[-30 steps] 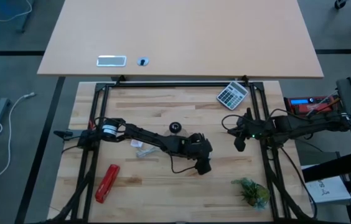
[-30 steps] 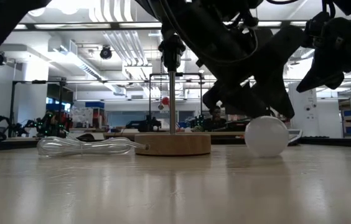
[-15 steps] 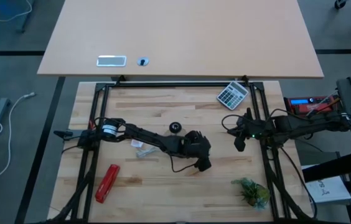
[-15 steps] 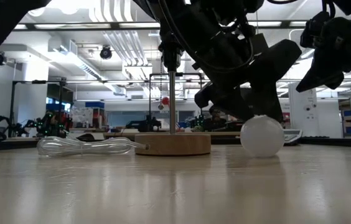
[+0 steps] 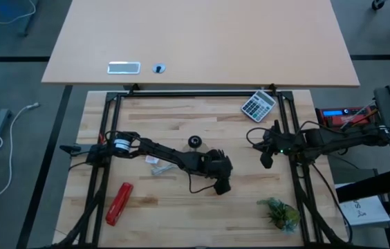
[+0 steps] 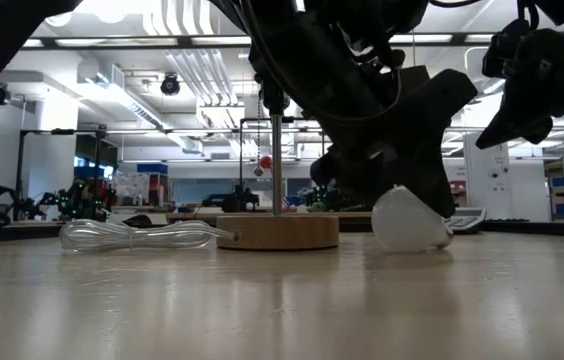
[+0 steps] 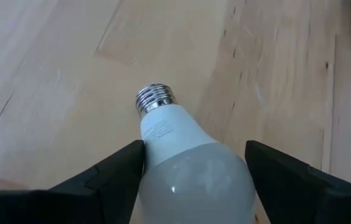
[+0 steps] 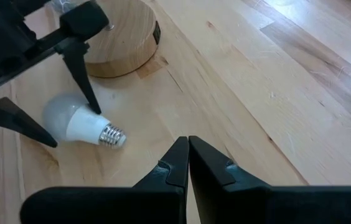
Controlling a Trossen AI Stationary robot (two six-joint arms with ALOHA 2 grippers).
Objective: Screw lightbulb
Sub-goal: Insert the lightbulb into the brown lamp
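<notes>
The lightbulb [image 7: 188, 168], white with a silvery screw end [image 7: 155, 99], lies on its side on the table. It also shows in the low view [image 6: 409, 220] and the right wrist view [image 8: 76, 124]; in the high view my left arm hides it. My left gripper [image 5: 220, 181] is low over the table's middle and part open around the bulb. The round wooden disc [image 6: 277, 231] with its stem and black socket [image 5: 194, 142] stands a little farther back. My right gripper [image 5: 267, 160] hovers at the right, shut and empty [image 8: 188, 149]. My left gripper has the bulb's white globe [image 7: 163, 155] between its two fingers, one on each side. The fingers [image 8: 91, 93] slant down from above and lie along the bulb, whose screw end points away from the wrist. The bulb lies on the table.
A coiled clear cable lies left of the disc. A red object [image 5: 119, 203] lies at the near left, a calculator [image 5: 258, 105] at the far right, a green leafy thing [image 5: 280, 213] at the near right. Black frame bars run along the table's sides.
My left gripper has gone a little toward the table's left. The bulb has slid along the table with it, nearer the wooden disc, and has turned about: the low view showed a round globe before and shows its tapered neck now.
</notes>
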